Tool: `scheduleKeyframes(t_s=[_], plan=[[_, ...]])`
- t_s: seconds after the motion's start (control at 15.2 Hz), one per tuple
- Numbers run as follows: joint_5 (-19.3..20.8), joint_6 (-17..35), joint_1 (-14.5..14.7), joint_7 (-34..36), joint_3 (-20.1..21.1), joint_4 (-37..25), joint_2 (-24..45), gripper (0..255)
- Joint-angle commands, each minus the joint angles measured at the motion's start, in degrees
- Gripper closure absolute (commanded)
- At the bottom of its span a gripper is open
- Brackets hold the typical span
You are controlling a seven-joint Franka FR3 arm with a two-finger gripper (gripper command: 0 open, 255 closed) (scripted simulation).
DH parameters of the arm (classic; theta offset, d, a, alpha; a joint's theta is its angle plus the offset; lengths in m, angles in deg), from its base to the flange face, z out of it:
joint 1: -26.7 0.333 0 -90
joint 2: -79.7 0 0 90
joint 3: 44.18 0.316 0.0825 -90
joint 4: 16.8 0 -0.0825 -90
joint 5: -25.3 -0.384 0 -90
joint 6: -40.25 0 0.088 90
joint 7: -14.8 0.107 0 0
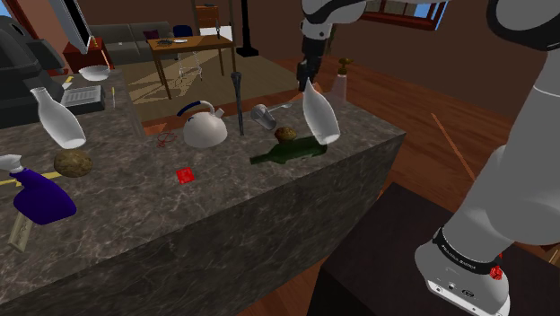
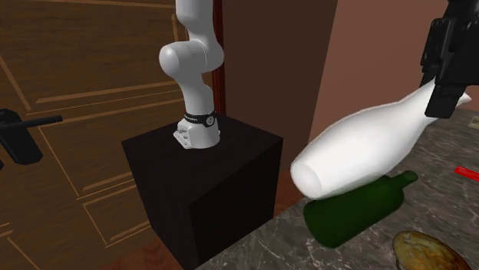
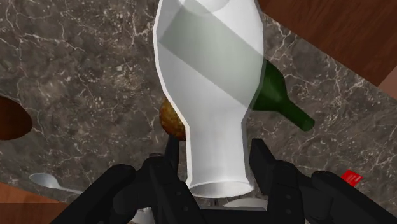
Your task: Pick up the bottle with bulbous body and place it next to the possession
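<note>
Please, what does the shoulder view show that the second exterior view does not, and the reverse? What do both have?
Extra in the shoulder view: a white kettle, a purple spray bottle, a second white bottle and a wooden table far behind.
Extra in the second exterior view: a wooden door with a black handle.
Shared: the hand shut on the tilted white bottle, the green bottle lying under it on the marble counter, and the dark stand.
</note>
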Motion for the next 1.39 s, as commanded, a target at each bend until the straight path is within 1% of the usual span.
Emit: scheduleKeyframes(t_s=[0.0, 0.4, 0.73, 1.06, 1.32], plan=[[0.4, 0.5, 1.8, 3.1, 1.2, 0.2, 0.0, 255], [1.1, 0.3, 6.1, 10.7, 4.2, -2.4, 2.0, 255], [1.5, -0.6, 9.5, 16.7, 6.4, -6.7, 5.0, 255], [1.8, -2.3, 12.8, 22.4, 8.4, -13.1, 9.5, 255], [2.0, -4.4, 15.3, 26.6, 9.7, -20.1, 14.2, 255]])
